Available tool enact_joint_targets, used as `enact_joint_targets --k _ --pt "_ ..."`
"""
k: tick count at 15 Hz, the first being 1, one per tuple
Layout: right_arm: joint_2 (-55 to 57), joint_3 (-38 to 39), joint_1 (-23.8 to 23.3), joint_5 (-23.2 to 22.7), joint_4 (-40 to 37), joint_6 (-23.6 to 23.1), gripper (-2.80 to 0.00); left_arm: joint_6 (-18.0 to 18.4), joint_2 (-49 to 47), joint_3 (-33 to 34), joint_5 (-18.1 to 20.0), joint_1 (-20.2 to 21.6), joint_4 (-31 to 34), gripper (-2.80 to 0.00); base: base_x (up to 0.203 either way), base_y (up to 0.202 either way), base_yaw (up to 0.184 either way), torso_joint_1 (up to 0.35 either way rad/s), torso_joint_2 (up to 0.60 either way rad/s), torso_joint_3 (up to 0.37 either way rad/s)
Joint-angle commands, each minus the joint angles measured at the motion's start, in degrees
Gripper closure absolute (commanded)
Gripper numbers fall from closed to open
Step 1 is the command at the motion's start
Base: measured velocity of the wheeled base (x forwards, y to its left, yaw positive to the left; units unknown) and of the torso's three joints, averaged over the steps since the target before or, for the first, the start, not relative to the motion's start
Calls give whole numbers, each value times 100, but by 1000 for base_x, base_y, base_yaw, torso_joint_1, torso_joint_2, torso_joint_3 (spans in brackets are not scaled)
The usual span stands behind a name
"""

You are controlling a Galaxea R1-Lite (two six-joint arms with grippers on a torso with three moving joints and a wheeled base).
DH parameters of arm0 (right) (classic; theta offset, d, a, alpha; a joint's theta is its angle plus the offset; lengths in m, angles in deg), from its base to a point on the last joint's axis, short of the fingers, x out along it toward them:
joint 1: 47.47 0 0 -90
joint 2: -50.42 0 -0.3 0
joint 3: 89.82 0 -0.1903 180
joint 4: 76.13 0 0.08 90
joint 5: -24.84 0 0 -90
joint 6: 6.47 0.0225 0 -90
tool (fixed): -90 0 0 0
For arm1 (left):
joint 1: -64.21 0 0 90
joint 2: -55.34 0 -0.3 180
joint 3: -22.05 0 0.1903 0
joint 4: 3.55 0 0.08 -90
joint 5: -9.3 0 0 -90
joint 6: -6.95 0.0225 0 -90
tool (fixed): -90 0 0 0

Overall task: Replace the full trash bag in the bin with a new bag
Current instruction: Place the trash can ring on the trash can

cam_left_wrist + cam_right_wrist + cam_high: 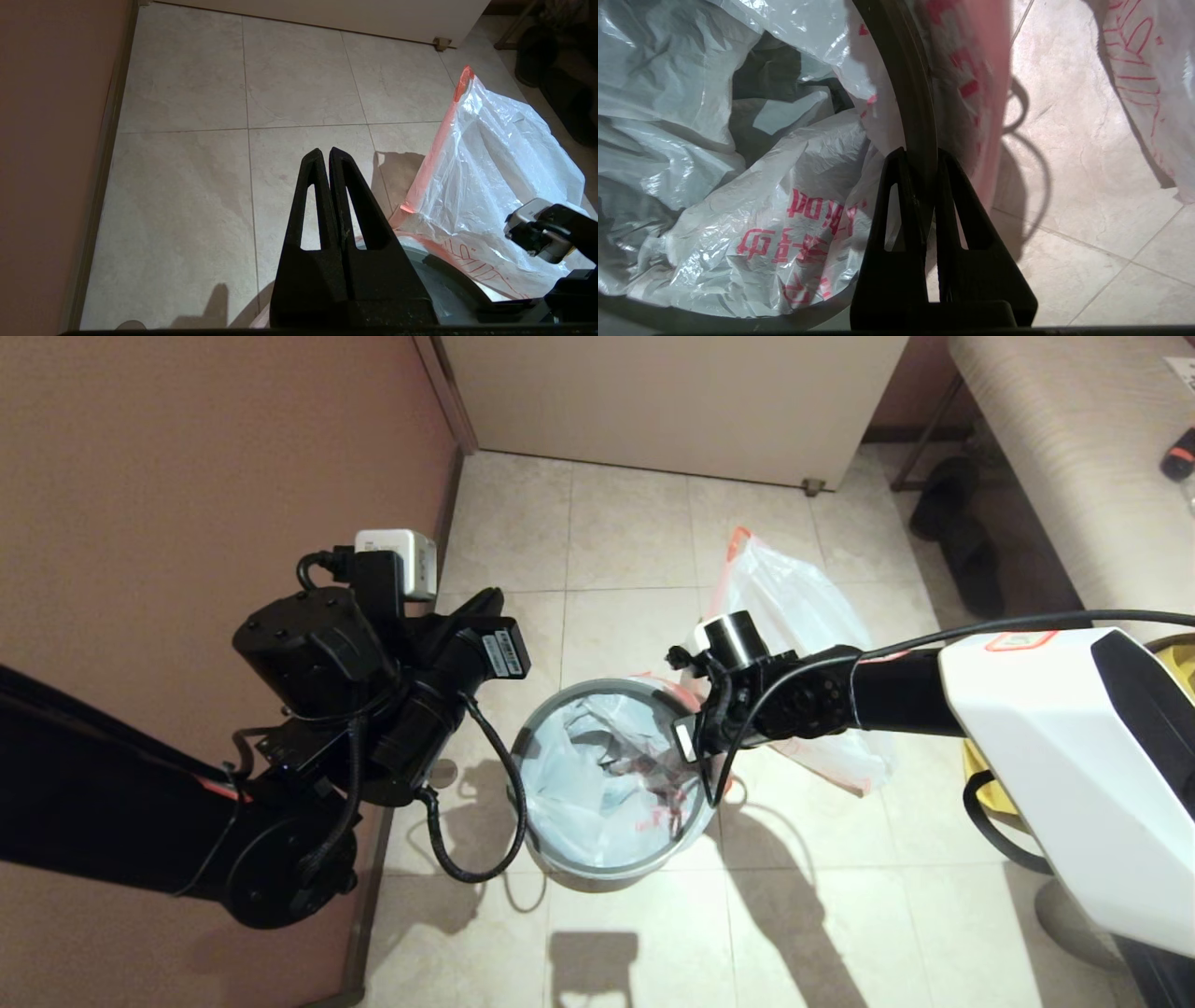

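Note:
The bin (560, 873) stands on the tiled floor between my arms, its grey hoop (597, 689) lying on the rim. The new bag (607, 784), thin and white with red print, lines the inside (752, 224), and its pink hem hangs over the rim (976, 93). My right gripper (920, 156) is at the bin's right edge (695, 747), shut on the hoop (906, 70) with one finger on each side. The full trash bag (794, 607), bulky with a pink-orange hem, stands on the floor just beyond the bin (490, 158). My left gripper (325, 154) is shut and empty, raised left of the bin.
A brown wall (187, 476) runs along the left and a white cabinet (672, 401) closes off the back. Black shoes (962, 541) lie under a bench (1074, 457) at the far right. A yellow fabric bag (1178, 658) shows behind my right arm. A black cable (467, 859) loops beside the bin.

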Motion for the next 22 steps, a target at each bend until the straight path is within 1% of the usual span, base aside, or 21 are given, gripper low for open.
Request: enact_joint_targets --k 1,8,10,12,14,18,22 --pt "-119 5 8 71 -4 -5 0 2 16 -2 -15 0 -41 0 0 0 0 0 0 0" --pt "104 -4 -102 180 36 -43 0 2 42 -2 -15 0 -49 0 0 0 0 0 0 0" --pt "169 -10 -153 179 249 -126 0 2 22 -2 -15 0 -49 0 0 0 0 0 0 0" --pt "241 -13 -151 177 356 -146 0 2 -2 -2 -15 0 -49 0 0 0 0 0 0 0" --pt "281 -13 -150 181 365 -225 0 2 7 7 -15 0 -49 0 0 0 0 0 0 0" --pt "268 -13 -124 177 365 -234 0 2 7 7 -7 -9 -49 0 0 0 0 0 0 0" --pt "382 -4 -27 177 365 -269 0 2 7 -2 -15 0 -41 0 0 0 0 0 0 0"
